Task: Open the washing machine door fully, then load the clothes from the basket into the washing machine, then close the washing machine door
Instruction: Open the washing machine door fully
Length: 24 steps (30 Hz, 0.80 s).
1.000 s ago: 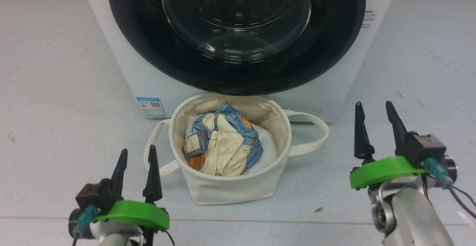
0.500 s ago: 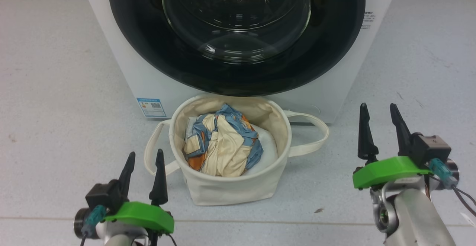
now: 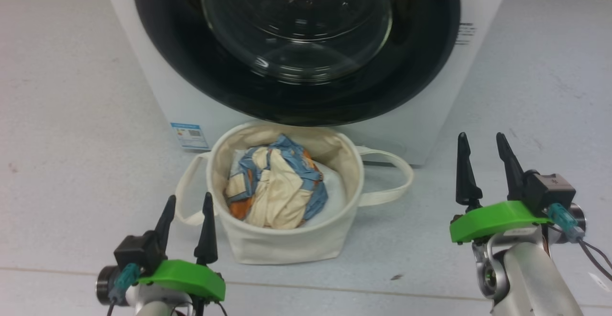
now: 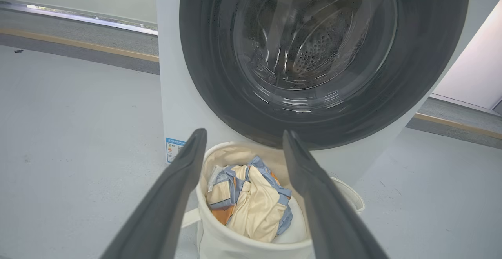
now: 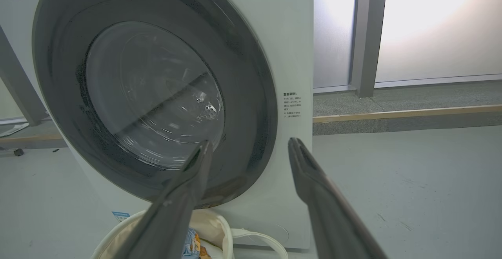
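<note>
I'm facing the washing machine [image 3: 411, 134], which stands at the far side of the pale grey floor [image 3: 71, 115], white and square. The washing machine door [image 3: 167, 43] lies shut against its front, with a wide glossy black rim around a domed glass window. Through the glass, the left wrist view catches the holes of the steel drum [image 4: 317, 51]. A small blue label [image 3: 187, 135] sits low on the front, at the left.

Just in front of the machine, on the floor, stands the basket [image 3: 287, 244], a soft cream tub. One loop handle [image 3: 397, 189] lies out to the right and the other [image 3: 184, 211] to the left. Inside are the clothes [image 3: 272, 196], a crumpled cream, blue and orange garment heaped in the middle. It lies on a plain white pad [image 3: 337, 194] that shows at the right. I can't make out any other garment from here.

The left gripper [image 3: 189, 196] hangs near me at the left, close to the basket's left handle. Its two dark fingers are spread wide with nothing between them. Whether a tip brushes the handle I cannot tell. The right gripper [image 3: 481, 135] is well off to the right of the basket, over bare floor. Its fingers are likewise wide apart and empty, pointing towards the machine's lower right corner.
</note>
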Available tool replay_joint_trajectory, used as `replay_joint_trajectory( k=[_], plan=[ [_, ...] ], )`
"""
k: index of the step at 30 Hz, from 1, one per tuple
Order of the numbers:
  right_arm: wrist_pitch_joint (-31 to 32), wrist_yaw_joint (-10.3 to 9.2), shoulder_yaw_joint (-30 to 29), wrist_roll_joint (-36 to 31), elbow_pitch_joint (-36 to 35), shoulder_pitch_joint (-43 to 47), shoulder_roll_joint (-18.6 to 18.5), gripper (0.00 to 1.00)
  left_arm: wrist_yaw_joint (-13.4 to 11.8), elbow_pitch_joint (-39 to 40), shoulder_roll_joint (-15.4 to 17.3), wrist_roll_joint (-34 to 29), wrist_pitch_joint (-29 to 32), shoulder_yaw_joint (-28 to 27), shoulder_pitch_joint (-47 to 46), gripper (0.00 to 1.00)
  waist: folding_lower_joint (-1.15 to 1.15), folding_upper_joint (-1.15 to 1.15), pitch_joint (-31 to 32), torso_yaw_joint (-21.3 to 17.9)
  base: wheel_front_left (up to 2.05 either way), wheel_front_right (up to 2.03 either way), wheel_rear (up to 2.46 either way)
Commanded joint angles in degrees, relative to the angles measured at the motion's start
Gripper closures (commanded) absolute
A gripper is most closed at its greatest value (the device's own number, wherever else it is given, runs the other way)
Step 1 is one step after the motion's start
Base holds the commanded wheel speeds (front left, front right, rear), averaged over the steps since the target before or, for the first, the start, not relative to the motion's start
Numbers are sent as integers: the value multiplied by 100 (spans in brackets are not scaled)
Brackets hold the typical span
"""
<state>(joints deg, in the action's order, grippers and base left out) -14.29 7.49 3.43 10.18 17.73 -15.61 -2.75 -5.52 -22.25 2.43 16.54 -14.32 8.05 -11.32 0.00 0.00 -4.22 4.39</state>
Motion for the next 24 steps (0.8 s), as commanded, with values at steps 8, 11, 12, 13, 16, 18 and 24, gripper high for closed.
replay_joint_trajectory(
  k=[8, 11, 12, 13, 16, 18, 24],
  plan=[
    [-71, 0, 134, -11, -183, -187, -13, 0, 37, 150, 44, -194, -68, -106, -253, 0, 0, 0, -2, -11, 129, 117, -246],
    [-71, 0, 123, -13, -187, -191, -13, 0, 41, 269, 44, -117, -68, -160, -268, 0, 0, 0, -9, -8, 127, 118, -245],
    [-71, 0, 123, -19, -187, -191, -13, 0, 52, 302, 44, -93, -68, -168, -265, 0, 0, 0, -11, -5, 143, 90, -233],
    [-71, 0, 123, -23, -186, -194, -13, 0, 37, 316, 44, -126, -68, -181, -261, 0, 0, 0, -12, -2, 127, 91, -217],
    [-71, 0, 126, -24, -183, -200, -13, 0, 24, 348, 44, -161, -68, -196, -254, 0, 0, 0, -7, -1, 97, 94, -192],
    [-71, 0, 130, -28, -180, -201, -13, 0, 17, 369, 44, -201, -68, -194, -236, 0, 0, 0, 3, 0, 81, 81, -163],
    [-71, 0, 133, -38, -174, -189, -13, 0, 35, 422, 44, -267, -68, -158, -214, 0, 0, 0, 12, 22, 50, 50, -100]
  ],
)
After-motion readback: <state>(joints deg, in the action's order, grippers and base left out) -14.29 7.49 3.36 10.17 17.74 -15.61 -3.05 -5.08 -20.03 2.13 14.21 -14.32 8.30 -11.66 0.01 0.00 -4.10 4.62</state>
